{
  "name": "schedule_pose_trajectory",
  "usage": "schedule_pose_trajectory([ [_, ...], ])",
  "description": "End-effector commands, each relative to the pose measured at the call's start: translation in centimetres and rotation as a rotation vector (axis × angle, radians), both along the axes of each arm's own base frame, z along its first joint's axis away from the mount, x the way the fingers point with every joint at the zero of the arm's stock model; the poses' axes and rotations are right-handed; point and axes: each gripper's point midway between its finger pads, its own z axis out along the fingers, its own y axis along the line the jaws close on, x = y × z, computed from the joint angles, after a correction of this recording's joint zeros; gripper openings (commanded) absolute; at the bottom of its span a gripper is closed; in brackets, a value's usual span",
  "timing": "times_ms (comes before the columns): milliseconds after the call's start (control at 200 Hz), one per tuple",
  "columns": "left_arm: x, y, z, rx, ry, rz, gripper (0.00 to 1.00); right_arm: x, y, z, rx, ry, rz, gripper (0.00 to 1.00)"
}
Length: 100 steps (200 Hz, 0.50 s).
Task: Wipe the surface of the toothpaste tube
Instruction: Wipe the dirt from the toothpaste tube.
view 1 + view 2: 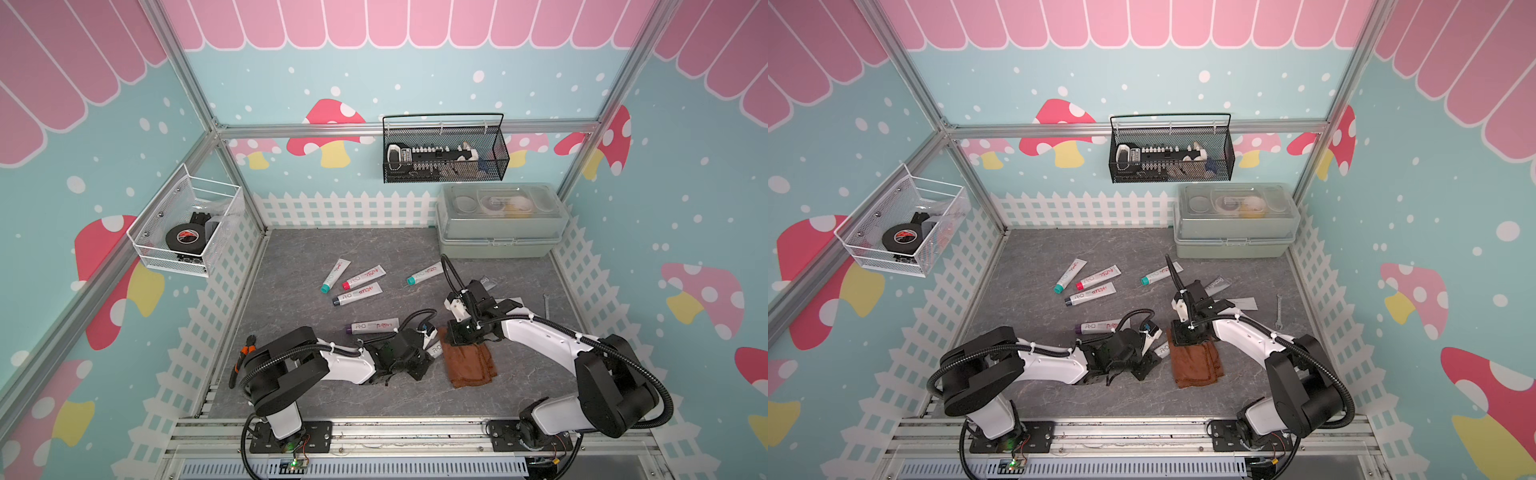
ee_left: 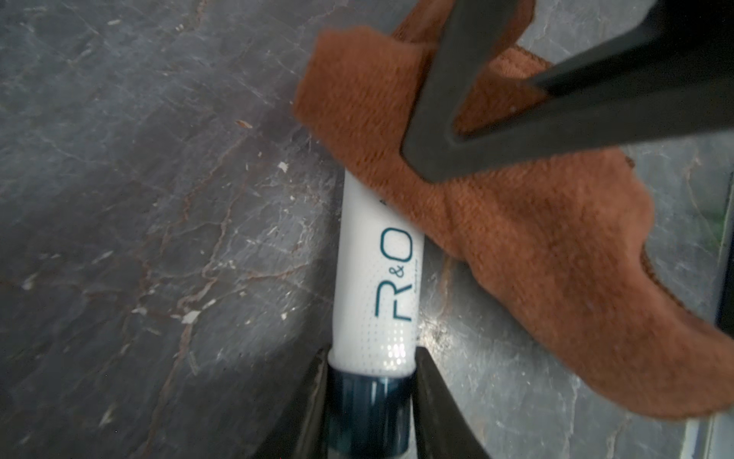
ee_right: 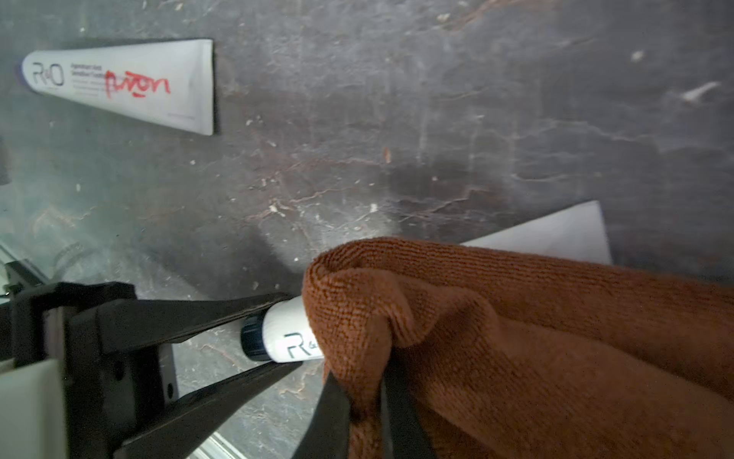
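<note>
Atop the toothpaste tube (image 2: 377,278), right fingers (image 3: 405,421) pinch cloth (image 3: 516,337).

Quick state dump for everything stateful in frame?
left gripper, jaws shut on the toothpaste tube at its cap
right gripper, jaws shut on the brown cloth
toothpaste tube, capped, far end under the cloth
brown cloth, bunched, draped over the tube
purple-capped tube, capped, lying flat, not held
storage box, lid closed

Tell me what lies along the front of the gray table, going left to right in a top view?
Pliers → purple-capped tube → brown cloth → wrench.
</note>
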Motion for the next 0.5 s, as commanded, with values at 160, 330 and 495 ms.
schedule_pose_trajectory([
  [160, -0.1, 0.7, -1.4, 0.043, 0.037, 0.021, 0.31, 0.8, -5.1, -3.6, -0.352, 0.025, -0.054, 0.08],
  [330, -0.1, 0.9, -1.3, 0.041, 0.034, 0.025, 0.31, 2.2, -9.2, -3.6, -0.518, -0.008, -0.148, 0.08],
  [495, -0.1, 0.9, -1.4, 0.042, 0.034, 0.025, 0.31, 2.7, -10.1, -3.9, -0.489, 0.005, -0.192, 0.08],
])
